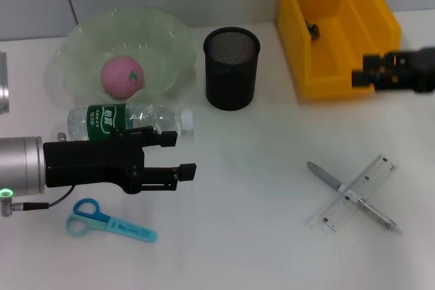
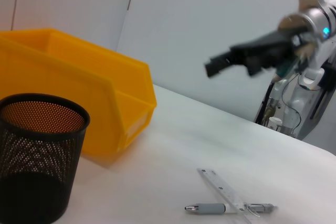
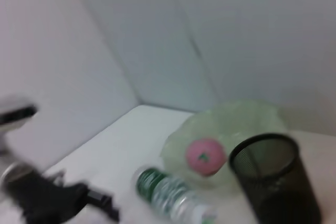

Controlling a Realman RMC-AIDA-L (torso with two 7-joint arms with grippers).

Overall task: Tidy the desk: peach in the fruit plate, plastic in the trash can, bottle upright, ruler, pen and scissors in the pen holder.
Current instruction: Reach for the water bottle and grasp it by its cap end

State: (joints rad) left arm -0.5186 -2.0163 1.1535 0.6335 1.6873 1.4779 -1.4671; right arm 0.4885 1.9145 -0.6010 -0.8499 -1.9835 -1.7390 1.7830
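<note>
The peach (image 1: pixel 123 76) sits in the plate (image 1: pixel 81 42); bottle (image 1: pixel 129 120) lying down, scissors (image 1: pixel 109 221), pen (image 1: pixel 350 193) and ruler (image 1: pixel 370 176) still out; left gripper (image 1: pixel 182 154) wide open, empty; right gripper (image 1: pixel 359 76) I cannot tell

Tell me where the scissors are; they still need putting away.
In the head view, the scissors lie flat on the robot's left, just below the open left gripper and bottle.

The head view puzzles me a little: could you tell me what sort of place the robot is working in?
Probably a staged desk-tidying setup on a white table against a plain wall: stationery such as scissors and a mesh pen holder, plus a yellow bin, are laid out within reach.
</note>
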